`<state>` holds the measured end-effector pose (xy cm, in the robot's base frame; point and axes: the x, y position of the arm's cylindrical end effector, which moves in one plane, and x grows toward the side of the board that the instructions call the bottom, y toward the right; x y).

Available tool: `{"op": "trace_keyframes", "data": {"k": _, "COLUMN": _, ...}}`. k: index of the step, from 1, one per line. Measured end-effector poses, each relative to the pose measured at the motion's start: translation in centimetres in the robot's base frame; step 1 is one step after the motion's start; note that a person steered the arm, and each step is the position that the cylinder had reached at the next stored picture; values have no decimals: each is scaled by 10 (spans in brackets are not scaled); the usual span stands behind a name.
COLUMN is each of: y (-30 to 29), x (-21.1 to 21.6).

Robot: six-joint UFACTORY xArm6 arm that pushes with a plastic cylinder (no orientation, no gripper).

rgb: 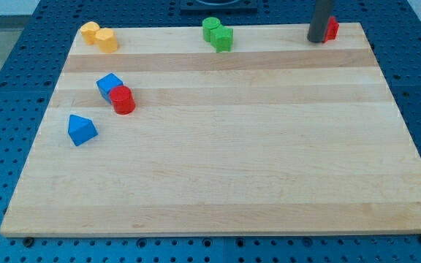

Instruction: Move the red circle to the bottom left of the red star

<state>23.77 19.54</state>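
Camera view. Wooden tabletop [218,161] with coloured blocks. The red circle [123,100] lies at the view's left, touching a blue block [109,85]; a second blue block [81,129] sits below them, apart. Two yellow blocks [99,36] occupy the top left, two green blocks [217,33] the top centre. My tip [316,40] rests at the top right, just beside a red block [332,29] it partly hides, presumably the red star. No gripper is fitted, so there is no grip to report. The circle is well apart from the star, so the push is judged not yet begun.
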Motion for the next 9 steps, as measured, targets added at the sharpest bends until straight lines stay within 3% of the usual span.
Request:
{"op": "trace_keyframes", "data": {"k": 1, "y": -22, "x": 37}}
{"op": "trace_keyframes", "data": {"k": 2, "y": -64, "x": 114}}
{"op": "trace_keyframes", "data": {"k": 4, "y": -226, "x": 220}}
{"op": "trace_keyframes", "data": {"k": 6, "y": -301, "x": 247}}
{"op": "trace_keyframes", "data": {"k": 9, "y": -346, "x": 199}}
